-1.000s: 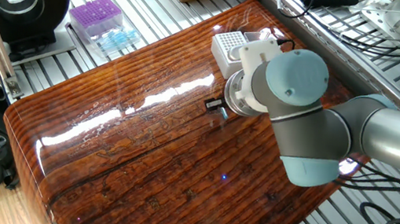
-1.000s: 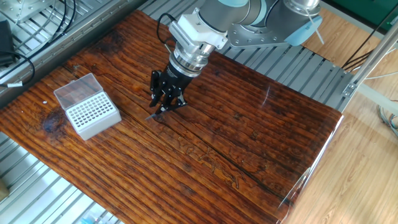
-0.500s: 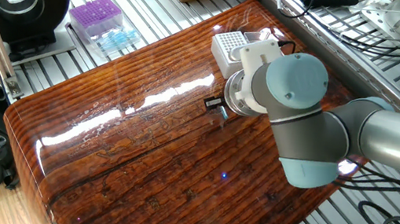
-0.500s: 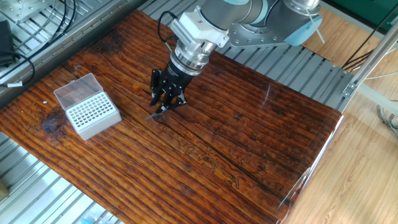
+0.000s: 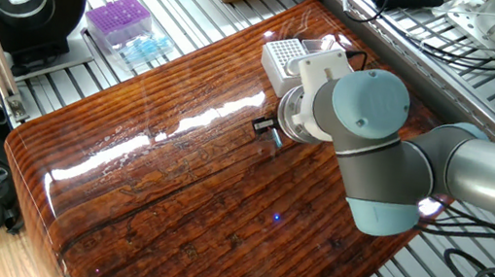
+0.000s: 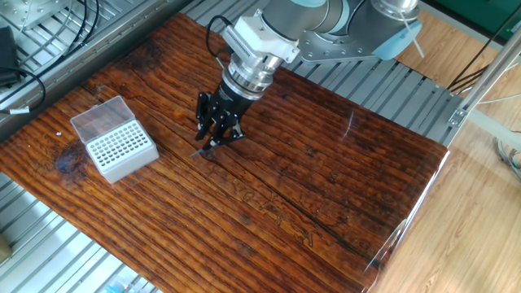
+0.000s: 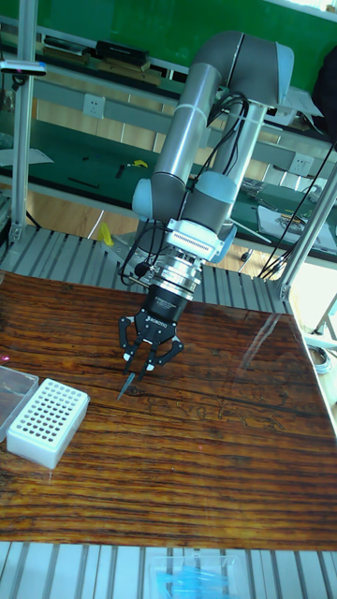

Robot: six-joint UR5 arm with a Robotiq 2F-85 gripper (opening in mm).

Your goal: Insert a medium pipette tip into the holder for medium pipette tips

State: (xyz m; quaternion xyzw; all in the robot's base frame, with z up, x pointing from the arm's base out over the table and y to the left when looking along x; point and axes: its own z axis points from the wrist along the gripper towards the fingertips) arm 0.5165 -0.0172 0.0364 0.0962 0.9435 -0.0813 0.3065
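From my remote station I logged the gripper (image 7: pixel 131 366) hanging low over the wooden table (image 6: pixel 326 187), on the side of the holder for medium pipette tips (image 7: pixel 47 422) that faces the table's middle, near it but apart. In the tall fixed view the fingers (image 7: pixel 126 357) converged at their ends on the wide end of the medium pipette tip (image 7: pixel 123 386), so I noted the claw as narrow and closed on that tip. The tip pointed down and slightly toward the holder, its fine end very close to the wood; I could not tell whether it touched.

The other fixed view agreed: gripper (image 6: pixel 209 140) just off the holder (image 6: pixel 120 150), with a thin pale sliver, the tip (image 6: pixel 198 152), projecting from between the fingers toward the holder. In one fixed view the wrist hid most of the claw (only a dark part (image 5: pixel 266 132) showed), and the tip could not be made out there.

The holder stood flat on the table, its grid of holes facing up, the clear lid (image 6: pixel 98 115) folded back on the side away from the gripper. In one fixed view the holder (image 5: pixel 283 62) sat partly behind the arm's white wrist flange.

Beyond the holder, off the table on the aluminium rails, lay a purple tip box (image 5: pixel 118 21) with a heap of light-blue tips (image 5: pixel 146 48) just beside it.
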